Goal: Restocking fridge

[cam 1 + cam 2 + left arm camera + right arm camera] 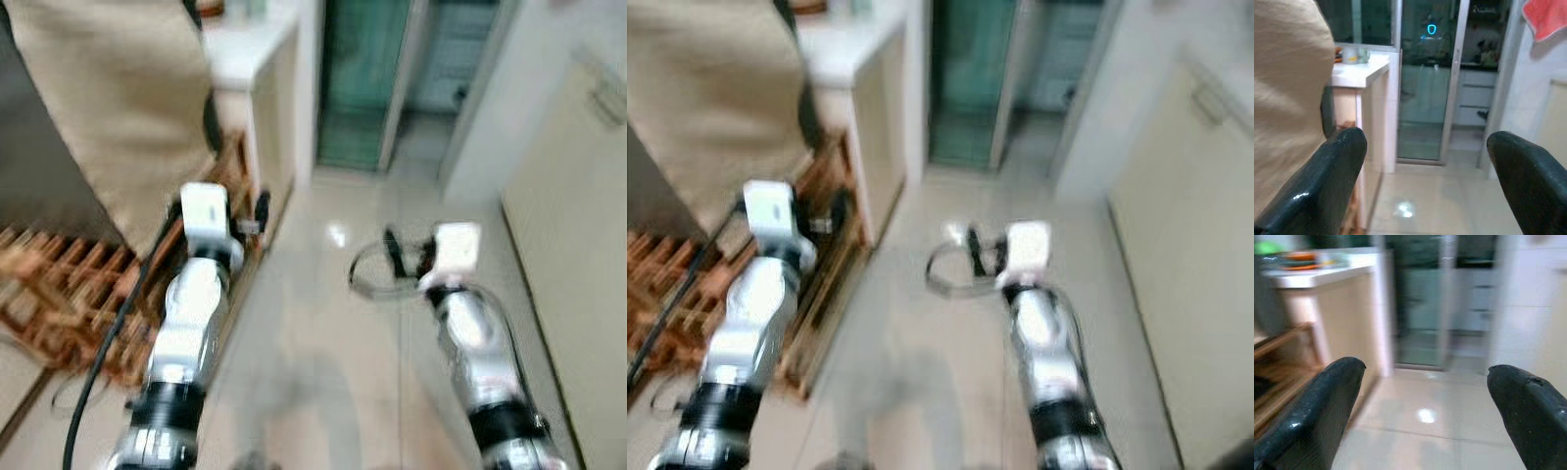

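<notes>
Presently, we list: left gripper (pixel 1425 186) and right gripper (pixel 1425 416), fingers spread wide, both empty, carried over pale floor (pixel 323 333). Wooden rack (pixel 59 294) near left; glass door (pixel 358 78) far ahead. No fridge or stock visible, so we cannot judge weight, fragility or grasp point.

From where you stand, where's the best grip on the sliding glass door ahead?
Probably the sliding glass door by its pale upright frame bar, head-on from the hallway: it's the one raised edge on flat glass, no handle discernible. Left gripper and right gripper are open.
</notes>
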Tool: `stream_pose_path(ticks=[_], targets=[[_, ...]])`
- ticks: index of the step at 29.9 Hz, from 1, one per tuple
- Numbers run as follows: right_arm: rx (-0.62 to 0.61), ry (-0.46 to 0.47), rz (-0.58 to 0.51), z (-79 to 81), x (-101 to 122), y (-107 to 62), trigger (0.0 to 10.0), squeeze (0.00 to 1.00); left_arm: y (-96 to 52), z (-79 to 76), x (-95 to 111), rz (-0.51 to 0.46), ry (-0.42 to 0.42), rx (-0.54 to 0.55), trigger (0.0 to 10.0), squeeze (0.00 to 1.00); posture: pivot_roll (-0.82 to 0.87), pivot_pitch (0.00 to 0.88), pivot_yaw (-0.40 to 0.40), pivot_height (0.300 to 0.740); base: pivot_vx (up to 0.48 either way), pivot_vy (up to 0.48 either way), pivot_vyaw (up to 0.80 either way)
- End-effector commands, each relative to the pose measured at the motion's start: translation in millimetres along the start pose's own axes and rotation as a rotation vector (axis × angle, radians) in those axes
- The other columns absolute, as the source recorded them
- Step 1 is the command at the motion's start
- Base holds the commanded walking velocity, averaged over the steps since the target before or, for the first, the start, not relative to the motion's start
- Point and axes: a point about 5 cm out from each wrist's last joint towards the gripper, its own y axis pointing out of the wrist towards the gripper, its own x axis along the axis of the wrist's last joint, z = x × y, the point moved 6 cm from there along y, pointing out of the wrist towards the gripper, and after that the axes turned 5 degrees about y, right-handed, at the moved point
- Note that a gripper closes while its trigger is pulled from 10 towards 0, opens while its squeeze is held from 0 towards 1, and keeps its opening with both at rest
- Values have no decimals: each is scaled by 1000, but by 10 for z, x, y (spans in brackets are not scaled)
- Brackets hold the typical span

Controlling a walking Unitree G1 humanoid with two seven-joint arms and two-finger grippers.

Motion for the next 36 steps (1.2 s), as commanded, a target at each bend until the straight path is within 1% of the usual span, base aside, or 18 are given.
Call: stream_pose_path(ticks=[1, 2, 3, 4, 5, 6, 8, 10, 11, 12, 13, 15, 19, 23, 26, 27, 31, 36], targets=[[-16, -4, -59, 5, 175, 51, 10000, 0, 13, 211, 159, -47, -45, 109, 10000, 0, -74, 0, 16, 740, 0, 0, 0], [-16, -4, -59, 5, 175, 51, 10000, 0, 13, 211, 159, -47, -45, 109, 10000, 0, -74, 0, 16, 740, 0, 0, 0], [-30, -15, -76, -9, 235, 60, 10000, 0, 9, 283, 199, -58, -62, 150, 10000, 0, -72, 0, 16, 740, 0, 0, 0], [-16, -29, -136, 52, 437, 84, 10000, 0, 16, 334, 254, -66, -85, 170, 10000, 0, -71, 0, 15, 740, 0, 0, 0], [3, -65, -189, 124, 633, 96, 10000, 0, 24, 357, 347, -90, -84, 171, 10000, 0, -74, 0, 12, 740, 0, 0, 0], [26, -81, -234, 202, 827, 92, 10000, 0, 37, 366, 473, -121, -68, 156, 10000, 0, -69, 0, 9, 740, 0, 0, 0], [29, -74, -231, 204, 836, 89, 10000, 0, 39, 363, 495, -126, -64, 150, 10000, 0, -69, 0, 9, 740, 0, 0, 0], [30, -70, -212, 191, 792, 88, 10000, 0, 44, 375, 499, -123, -62, 149, 10000, 0, -68, 0, 8, 740, 0, 0, 0], [21, -65, -167, 143, 670, 83, 10000, 0, 50, 395, 460, -102, -38, 150, 10000, 0, -66, 0, 4, 740, 326, 0, 0], [14, -57, -149, 124, 620, 82, 10000, 0, 48, 412, 422, -85, -28, 157, 10000, 0, -66, 0, 4, 740, 472, 0, 0], [14, -57, -149, 124, 620, 82, 10000, 0, 48, 412, 422, -85, -28, 157, 10000, 0, -66, 0, 4, 740, 472, 0, 0], [12, -51, -129, 138, 579, 77, 10000, 0, 35, 430, 350, -50, -30, 176, 10000, 0, -69, 0, 7, 740, 471, 0, 0], [18, -51, -110, 165, 559, 73, 10000, 0, 35, 393, 362, -53, -23, 161, 10000, 0, -68, 0, 7, 740, 463, 0, 0], [30, -55, -86, 187, 496, 76, 10000, 0, 61, 359, 367, -48, 6, 137, 10000, 0, -67, 0, 8, 740, 461, 0, 0], [35, -58, -68, 189, 439, 79, 10000, 0, 75, 359, 344, -34, -9, 138, 10000, 0, -68, 0, 10, 740, 451, 0, 0], [40, -61, -61, 194, 416, 79, 10000, 0, 79, 362, 342, -33, -15, 141, 10000, 0, -68, 0, 10, 740, 255, 409, 0], [44, -66, -34, 185, 336, 79, 10000, 0, 95, 329, 365, -40, -85, 135, 10000, 0, -64, 0, 11, 740, 0, 467, 0], [43, -65, -22, 170, 300, 77, 10000, 0, 96, 312, 403, -52, -59, 119, 10000, 0, -63, 0, 11, 740, 0, 480, 0]])
